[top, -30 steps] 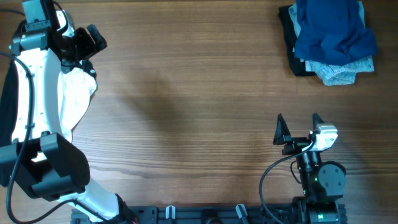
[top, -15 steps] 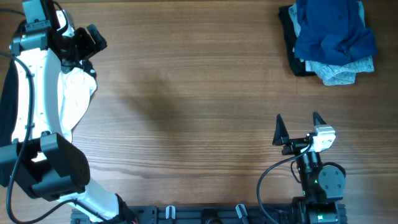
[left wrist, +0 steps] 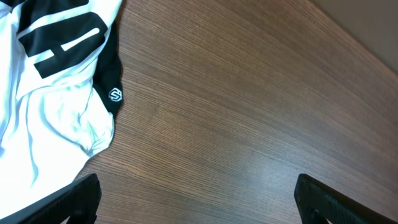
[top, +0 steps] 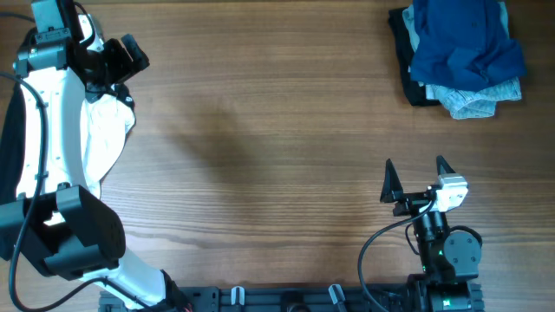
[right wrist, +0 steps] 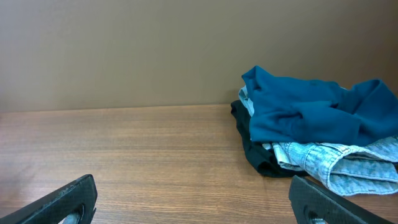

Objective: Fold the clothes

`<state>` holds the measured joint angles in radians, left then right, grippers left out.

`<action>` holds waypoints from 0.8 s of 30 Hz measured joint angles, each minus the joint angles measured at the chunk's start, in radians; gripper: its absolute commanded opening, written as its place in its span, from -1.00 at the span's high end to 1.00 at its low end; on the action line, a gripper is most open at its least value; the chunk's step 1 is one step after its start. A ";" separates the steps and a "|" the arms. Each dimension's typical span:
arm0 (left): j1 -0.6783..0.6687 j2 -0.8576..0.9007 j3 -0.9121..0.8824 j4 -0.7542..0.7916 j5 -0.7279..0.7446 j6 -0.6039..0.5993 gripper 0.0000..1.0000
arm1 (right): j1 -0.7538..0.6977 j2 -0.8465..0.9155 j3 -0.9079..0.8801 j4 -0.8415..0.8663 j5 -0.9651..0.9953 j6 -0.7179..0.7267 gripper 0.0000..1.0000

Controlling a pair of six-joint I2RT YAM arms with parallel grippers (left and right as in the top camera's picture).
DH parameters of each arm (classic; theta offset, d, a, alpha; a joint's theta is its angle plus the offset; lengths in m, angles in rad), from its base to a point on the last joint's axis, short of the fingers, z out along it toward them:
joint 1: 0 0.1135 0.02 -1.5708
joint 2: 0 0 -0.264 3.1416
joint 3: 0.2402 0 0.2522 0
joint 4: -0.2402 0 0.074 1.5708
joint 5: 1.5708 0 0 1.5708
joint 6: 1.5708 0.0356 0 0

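Note:
A pile of clothes sits at the far right of the table: a deep-blue shirt [top: 464,39] on top, pale denim jeans [top: 473,100] under it, and a black garment [top: 406,61] at the left side. The same pile shows in the right wrist view, with the blue shirt [right wrist: 311,112], the jeans [right wrist: 336,165] and the black garment [right wrist: 255,149]. A white top with black stripes [top: 104,130] lies at the far left under my left arm, and shows in the left wrist view [left wrist: 56,106]. My left gripper [left wrist: 199,199] is open and empty beside it. My right gripper [top: 414,178] is open and empty near the front.
The wooden table [top: 260,130] spans the whole view. The left arm's white and black links [top: 52,173] lie along the left edge. The right arm's base [top: 442,251] stands at the front right edge.

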<state>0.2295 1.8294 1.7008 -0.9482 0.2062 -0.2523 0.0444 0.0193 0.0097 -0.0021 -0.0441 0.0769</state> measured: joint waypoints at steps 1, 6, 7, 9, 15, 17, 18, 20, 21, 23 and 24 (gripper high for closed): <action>0.000 0.000 0.000 0.000 0.000 0.000 -1.00 | 0.000 0.000 0.000 0.000 0.000 0.000 -0.99; 0.000 0.000 0.000 -0.002 0.000 0.000 -1.00 | 0.000 0.000 0.000 0.000 0.000 0.000 -0.99; 0.000 0.000 0.000 -0.002 0.000 0.000 -1.00 | 0.000 0.000 0.000 0.000 0.000 0.000 -0.99; 0.000 -0.003 0.000 -0.005 0.000 0.000 -1.00 | 0.000 0.000 0.000 0.000 0.000 0.000 -0.99; -0.016 -0.106 -0.003 -0.003 -0.013 0.000 -1.00 | 0.000 0.000 0.000 0.000 0.000 0.000 -0.99; -0.049 -0.174 -0.011 0.046 -0.031 0.007 -1.00 | 0.000 0.000 0.000 0.000 0.000 0.000 -0.99; -0.076 -0.217 -0.021 0.089 -0.039 0.019 -1.00 | 0.000 0.000 0.000 0.000 0.000 0.000 -1.00; -0.131 -0.295 -0.051 0.170 -0.046 0.060 -1.00 | 0.000 0.000 0.000 0.000 0.000 0.000 -1.00; -0.167 -0.345 -0.081 0.216 -0.050 0.088 -1.00 | 0.000 0.000 0.000 0.000 0.000 0.000 -0.99; -0.220 -0.439 -0.144 0.274 -0.048 0.135 -1.00 | 0.000 0.000 0.000 0.000 0.000 0.000 -0.99; -0.230 -0.473 -0.166 0.283 -0.048 0.147 -1.00 | 0.000 0.000 0.000 0.000 0.000 0.000 -1.00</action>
<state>-0.0002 1.3567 1.5345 -0.6647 0.1577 -0.1051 0.0444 0.0193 0.0097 -0.0017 -0.0441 0.0765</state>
